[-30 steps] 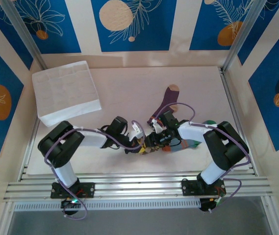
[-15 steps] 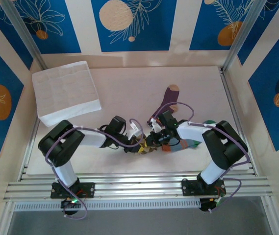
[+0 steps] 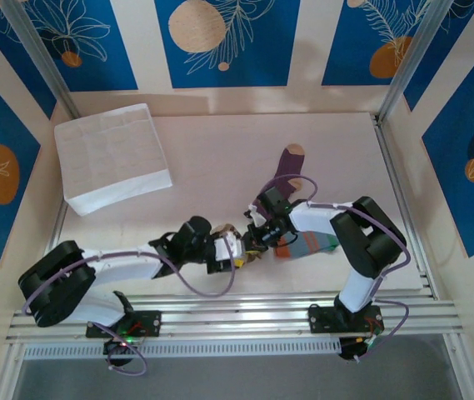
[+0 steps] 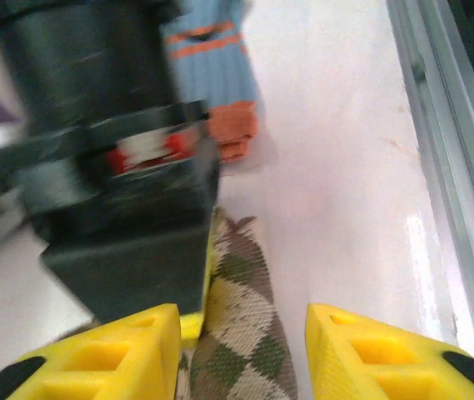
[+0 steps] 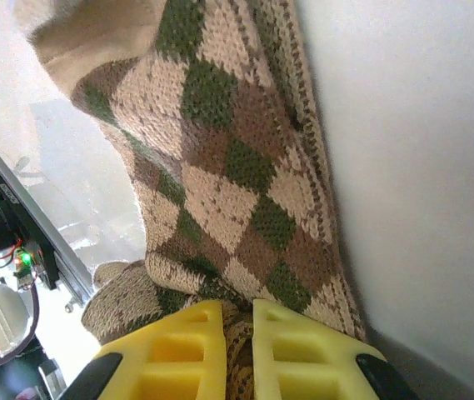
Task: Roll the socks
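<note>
Left wrist view: right gripper (image 4: 193,323) blurred, hiding diamond-patterned sock's (image 4: 241,333) 10 o'clock side; blue-grey striped sock (image 4: 216,75) cut at 12 o'clock edge. Top view: purple sock's (image 3: 287,165) 6 o'clock end hidden beneath right arm (image 3: 324,218).

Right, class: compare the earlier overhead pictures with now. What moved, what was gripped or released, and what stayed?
The left arm raised its gripper, its elbow swinging out to the left, and the left gripper opened, releasing the diamond sock. The right gripper shut on that sock. The purple sock, striped sock and white box stayed put.
</note>
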Robot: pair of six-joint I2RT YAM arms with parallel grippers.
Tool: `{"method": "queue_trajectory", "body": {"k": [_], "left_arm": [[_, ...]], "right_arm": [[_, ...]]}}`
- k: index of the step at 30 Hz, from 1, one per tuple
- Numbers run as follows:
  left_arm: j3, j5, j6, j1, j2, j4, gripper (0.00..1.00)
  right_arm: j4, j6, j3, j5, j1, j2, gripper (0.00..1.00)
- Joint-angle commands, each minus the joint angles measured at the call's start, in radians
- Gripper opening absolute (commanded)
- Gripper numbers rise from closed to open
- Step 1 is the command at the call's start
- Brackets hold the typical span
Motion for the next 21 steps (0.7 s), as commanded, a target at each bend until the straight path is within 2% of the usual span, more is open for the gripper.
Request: {"method": "queue_trajectory", "body": {"k": [1, 5, 11, 18, 21], "left_arm": [[-0.021, -0.247, 0.209, -0.071, 0.022, 0.067, 0.42], [-0.013, -0.364, 0.251, -0.145, 0.095, 0.115, 0.43], [-0.016, -0.467, 0.225, -0.186, 0.189, 0.195, 0.43], [-0.104, -0.508, 0.146, -0.196, 0.186, 0.381, 0.43], [-0.118, -0.495, 0.147, -0.197, 0.174, 0.382, 0.42]], "right_arm": [[-0.103, 0.015, -0.01, 0.056, 0.013, 0.065, 0.01], [-0.115, 0.029, -0.004, 0.06, 0.01, 0.08, 0.01], [-0.122, 0.045, -0.01, 0.059, -0.004, 0.083, 0.01], [-0.131, 0.064, -0.021, 0.07, -0.021, 0.077, 0.01], [-0.138, 0.079, -0.021, 0.075, -0.026, 0.077, 0.0]]}}
